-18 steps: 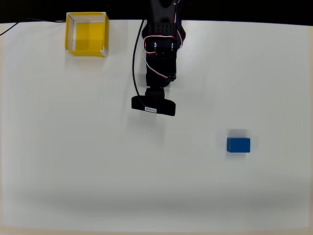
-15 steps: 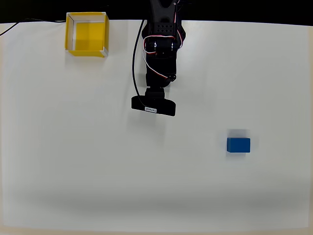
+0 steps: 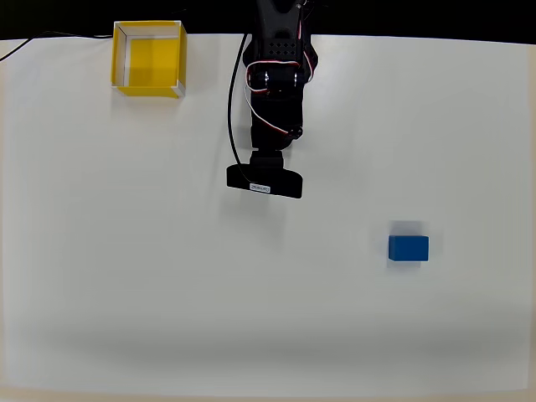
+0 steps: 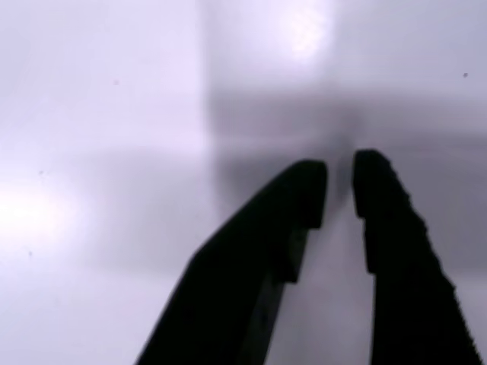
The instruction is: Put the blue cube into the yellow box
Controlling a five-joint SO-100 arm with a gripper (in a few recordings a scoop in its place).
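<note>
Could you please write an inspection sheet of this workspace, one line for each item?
Surface: white table, plain and bare where visible.
Job's things: blue cube alone at lower right in the overhead view; yellow box at top left edge, holding nothing.
Clutter: nothing seen.
Grippers: gripper over bare table, the fingers shut, holding nothing.
Cables: black cable and red-white wires along the arm; thin black cable at top left.
Surroundings: dark strip behind the table.

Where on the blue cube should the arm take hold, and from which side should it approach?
Come straight down from above and close on two opposite side faces of the blue cube. It lies flat on the white table, slightly wider than deep in the overhead view, so spanning the shorter dimension probably suits the end effector best. Nothing stands near it.
</note>
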